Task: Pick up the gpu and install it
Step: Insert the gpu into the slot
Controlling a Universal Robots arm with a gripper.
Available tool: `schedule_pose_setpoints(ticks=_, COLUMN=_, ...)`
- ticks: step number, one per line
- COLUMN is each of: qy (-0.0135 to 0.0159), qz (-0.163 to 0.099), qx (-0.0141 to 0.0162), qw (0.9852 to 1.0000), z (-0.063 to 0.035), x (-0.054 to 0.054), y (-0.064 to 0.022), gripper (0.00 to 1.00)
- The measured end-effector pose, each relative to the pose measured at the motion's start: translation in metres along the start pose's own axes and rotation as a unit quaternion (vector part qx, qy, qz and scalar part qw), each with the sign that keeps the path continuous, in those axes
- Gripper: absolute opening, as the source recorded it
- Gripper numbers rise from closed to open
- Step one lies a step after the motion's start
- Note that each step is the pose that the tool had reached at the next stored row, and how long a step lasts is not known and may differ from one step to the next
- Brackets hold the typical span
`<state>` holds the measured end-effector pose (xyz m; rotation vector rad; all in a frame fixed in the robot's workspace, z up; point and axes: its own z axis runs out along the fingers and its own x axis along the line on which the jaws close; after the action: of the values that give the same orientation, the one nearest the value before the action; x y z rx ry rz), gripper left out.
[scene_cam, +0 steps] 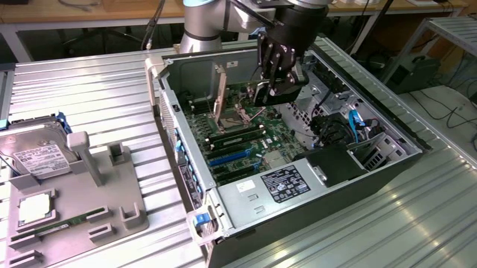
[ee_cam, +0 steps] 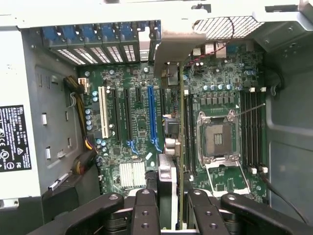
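Observation:
My gripper (scene_cam: 277, 75) is shut on the gpu (scene_cam: 270, 95), a dark card that hangs edge-down over the motherboard (scene_cam: 246, 139) inside the open computer case (scene_cam: 182, 139). In the wrist view the gpu (ee_cam: 168, 176) is seen edge-on between my two fingers (ee_cam: 145, 210), with its silver end bracket (ee_cam: 173, 41) toward the case's rear slot covers. The card's edge runs just beside the long blue expansion slot (ee_cam: 151, 112) and is still above the board. The open CPU socket (ee_cam: 217, 137) lies on its other side.
The power supply (scene_cam: 287, 184) with its label fills the near end of the case, and cables (scene_cam: 350, 125) sit by the drive bay. On the exterior view's left a grey fixture (scene_cam: 111, 190) carries a hard drive (scene_cam: 33, 156), a CPU (scene_cam: 33, 207) and a memory stick (scene_cam: 63, 226) on the ribbed metal table (scene_cam: 89, 95).

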<state>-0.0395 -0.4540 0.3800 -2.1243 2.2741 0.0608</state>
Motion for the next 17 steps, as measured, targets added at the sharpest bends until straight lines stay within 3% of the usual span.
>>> schedule_pose_setpoints(ticks=5, qy=0.0000, qz=0.000, qx=-0.0001, qw=1.0000, z=0.0081, x=0.000, y=-0.0001, gripper=0.28)
schedule_pose_setpoints(ticks=8, qy=0.0022, qz=0.000, qx=-0.0001, qw=1.0000, z=0.0122, x=0.001, y=0.0001, gripper=0.28)
schedule_pose_setpoints(ticks=17, qy=0.0037, qz=0.000, qx=-0.0063, qw=1.0000, z=0.0187, x=0.001, y=0.0022, gripper=0.28)
